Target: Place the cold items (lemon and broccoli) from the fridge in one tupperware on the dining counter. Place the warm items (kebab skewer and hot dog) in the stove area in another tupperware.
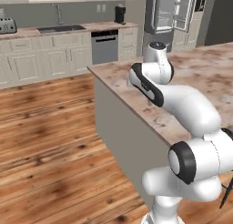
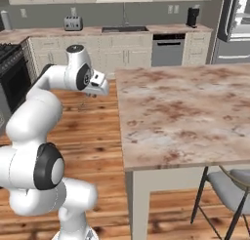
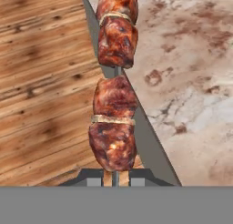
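A kebab skewer (image 3: 114, 104) with browned meat chunks on a thin metal stick rises straight up from my gripper (image 3: 115, 177), whose two dark fingertips are shut on the stick's bare end. The skewer hangs over the left edge of the dining counter (image 3: 191, 59), with beige marble on one side and wood floor on the other. In the right base view my hand (image 2: 97, 83) is just left of the dining counter's (image 2: 185, 112) far-left corner, at about its height. The fridge (image 1: 170, 13) stands at the back with its doors open; it is also at the far right (image 2: 239, 19).
Grey-seated stools (image 2: 227, 185) stand under the counter's near right side. A black stove (image 2: 10, 75) is at the far left. Along the back wall run white cabinets with a dishwasher (image 1: 104, 46), a sink (image 1: 61, 28) and a toaster (image 2: 73, 23). Open wood floor (image 1: 45, 150) lies left of the counter.
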